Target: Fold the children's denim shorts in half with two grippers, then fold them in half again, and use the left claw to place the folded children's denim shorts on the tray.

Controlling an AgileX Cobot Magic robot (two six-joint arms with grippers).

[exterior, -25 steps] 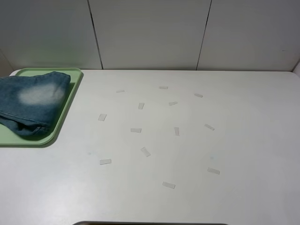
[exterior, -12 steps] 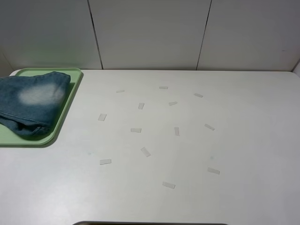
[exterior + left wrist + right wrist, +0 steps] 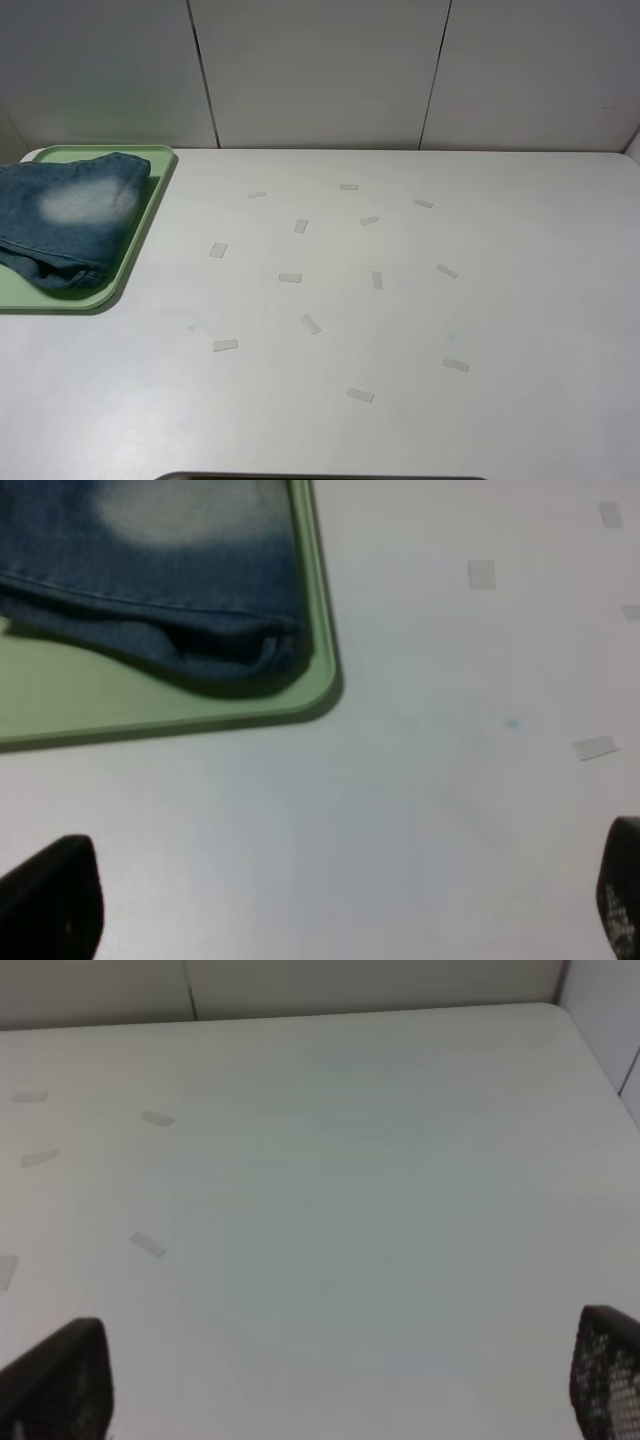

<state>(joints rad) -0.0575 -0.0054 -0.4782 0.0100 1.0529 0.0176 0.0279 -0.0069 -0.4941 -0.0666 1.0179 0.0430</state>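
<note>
At the far left of the white table, the folded children's denim shorts lie on the pale green tray, one folded corner reaching its near rim. Small tape strips dot the middle. The left gripper and right gripper both hang wide open, holding nothing.
</note>
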